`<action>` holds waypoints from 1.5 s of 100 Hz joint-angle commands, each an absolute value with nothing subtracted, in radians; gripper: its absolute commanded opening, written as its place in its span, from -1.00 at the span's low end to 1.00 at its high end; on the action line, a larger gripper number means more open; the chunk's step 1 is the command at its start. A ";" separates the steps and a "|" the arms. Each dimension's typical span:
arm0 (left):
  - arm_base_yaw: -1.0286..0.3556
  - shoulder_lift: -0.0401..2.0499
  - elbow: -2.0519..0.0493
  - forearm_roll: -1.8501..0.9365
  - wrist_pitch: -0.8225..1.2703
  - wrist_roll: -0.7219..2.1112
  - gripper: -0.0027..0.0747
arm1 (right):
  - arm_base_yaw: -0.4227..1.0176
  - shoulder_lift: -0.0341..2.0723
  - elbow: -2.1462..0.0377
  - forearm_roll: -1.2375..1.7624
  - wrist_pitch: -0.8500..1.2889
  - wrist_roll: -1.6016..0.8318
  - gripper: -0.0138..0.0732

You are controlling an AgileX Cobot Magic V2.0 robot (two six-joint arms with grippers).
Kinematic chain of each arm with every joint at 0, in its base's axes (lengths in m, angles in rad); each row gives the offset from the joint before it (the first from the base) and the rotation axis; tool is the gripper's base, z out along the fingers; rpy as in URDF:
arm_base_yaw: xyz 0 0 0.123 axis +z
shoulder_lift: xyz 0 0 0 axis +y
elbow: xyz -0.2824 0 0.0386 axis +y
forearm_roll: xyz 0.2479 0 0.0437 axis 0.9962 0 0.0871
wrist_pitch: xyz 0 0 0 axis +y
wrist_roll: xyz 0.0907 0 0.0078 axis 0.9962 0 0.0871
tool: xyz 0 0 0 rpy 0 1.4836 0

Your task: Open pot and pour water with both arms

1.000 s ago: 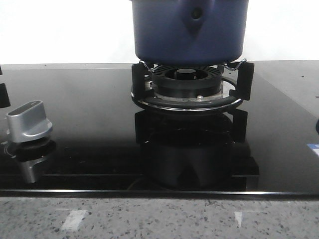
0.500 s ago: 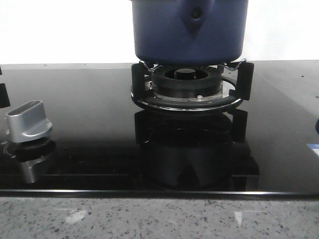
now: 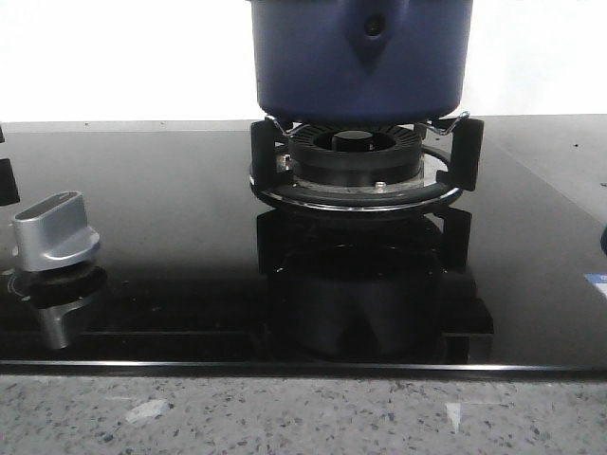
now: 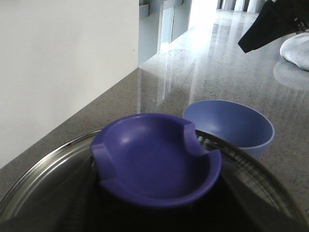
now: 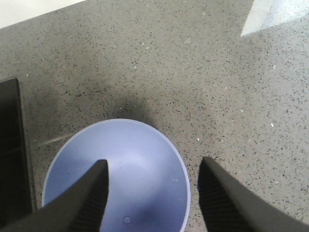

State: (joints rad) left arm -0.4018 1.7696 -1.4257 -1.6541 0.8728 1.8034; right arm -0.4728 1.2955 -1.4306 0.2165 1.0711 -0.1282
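Lid-opening step: the left gripper (image 4: 154,227), finger state hidden, sits over the dark-blue pot's (image 3: 360,57) glass lid (image 4: 251,169); right fingers (image 5: 91,198) spread above the pale-blue bowl (image 5: 145,164). Next: lift the lid.

The dark-blue pot (image 3: 360,59) sits on the black burner grate (image 3: 365,171) (its top is cut off by the frame). A silver stove knob (image 3: 55,232) stands, apparently upright, on the glossy black cooktop (image 3: 171,246).
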 commanded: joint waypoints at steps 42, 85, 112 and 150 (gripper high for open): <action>-0.410 1.718 -1.466 -1.710 0.842 1.795 -0.39 | -0.480 1.266 -1.464 0.241 1.030 -0.138 0.17; -0.410 1.718 -1.466 -1.717 0.851 1.795 -0.38 | -0.480 1.266 -1.464 0.250 1.037 -0.138 0.17; -0.410 1.718 -1.466 -1.728 0.864 1.795 -0.38 | -0.480 1.266 -1.464 0.250 1.037 -0.138 0.17; -0.410 1.732 -1.466 -1.750 0.877 1.795 -0.38 | -0.480 1.266 -1.464 0.252 1.038 -0.138 0.17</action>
